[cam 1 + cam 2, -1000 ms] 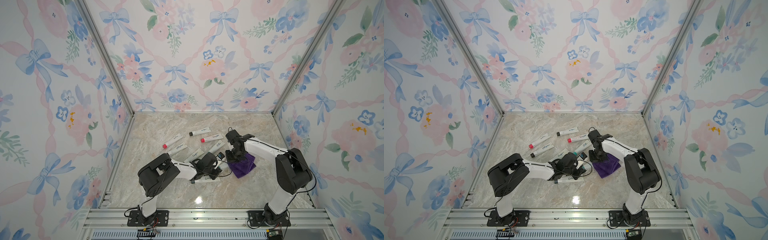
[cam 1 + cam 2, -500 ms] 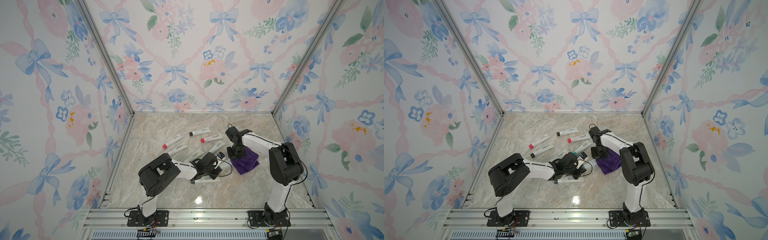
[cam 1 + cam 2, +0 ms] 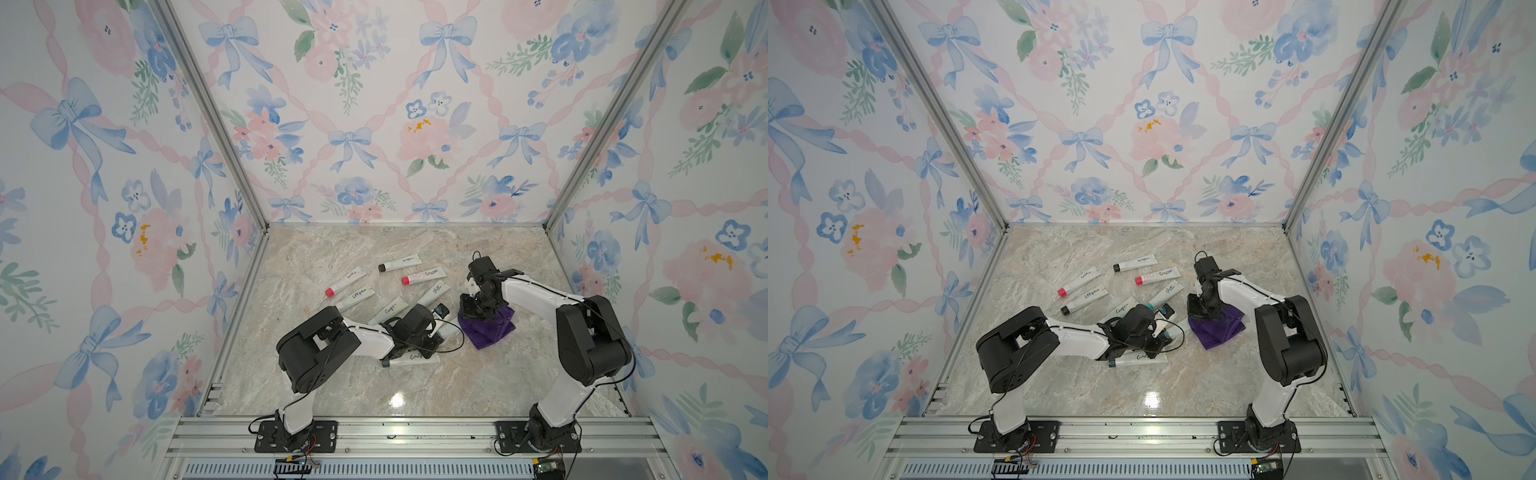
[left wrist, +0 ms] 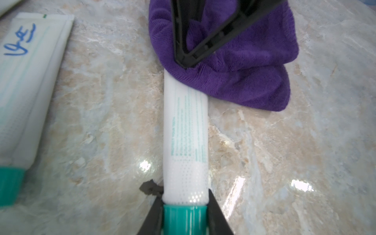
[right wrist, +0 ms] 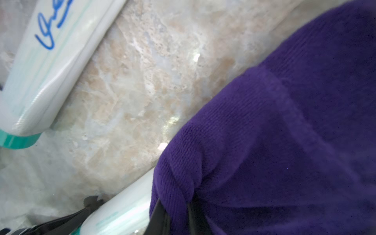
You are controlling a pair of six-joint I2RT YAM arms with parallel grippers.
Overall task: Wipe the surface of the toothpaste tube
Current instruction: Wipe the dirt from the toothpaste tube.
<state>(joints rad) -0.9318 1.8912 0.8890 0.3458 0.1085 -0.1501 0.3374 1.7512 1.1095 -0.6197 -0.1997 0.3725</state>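
Observation:
My left gripper [image 4: 185, 215] is shut on the teal cap of a white toothpaste tube [image 4: 186, 132] that lies on the marble floor. A crumpled purple cloth [image 4: 234, 67] covers the tube's far end. My right gripper [image 5: 175, 215] is shut on a fold of that purple cloth [image 5: 274, 132], pressing it down on the far end of the toothpaste tube [image 5: 122, 209]. In both top views the left gripper [image 3: 432, 332] [image 3: 1160, 332] lies low at the centre. The right gripper [image 3: 469, 311] [image 3: 1198, 311] stands just right of it over the cloth [image 3: 488, 328] [image 3: 1217, 330].
Several other white tubes lie scattered behind the grippers, such as one with a red cap [image 3: 424, 276] and one with a teal cap [image 4: 26, 87]. Another tube [image 3: 411, 359] lies under the left forearm. Walls close in the marble floor [image 3: 415, 386] on three sides.
The right arm's elbow swung inward and back out, and the purple cloth shifted slightly over the tube's end. The left arm and its tube stayed put.

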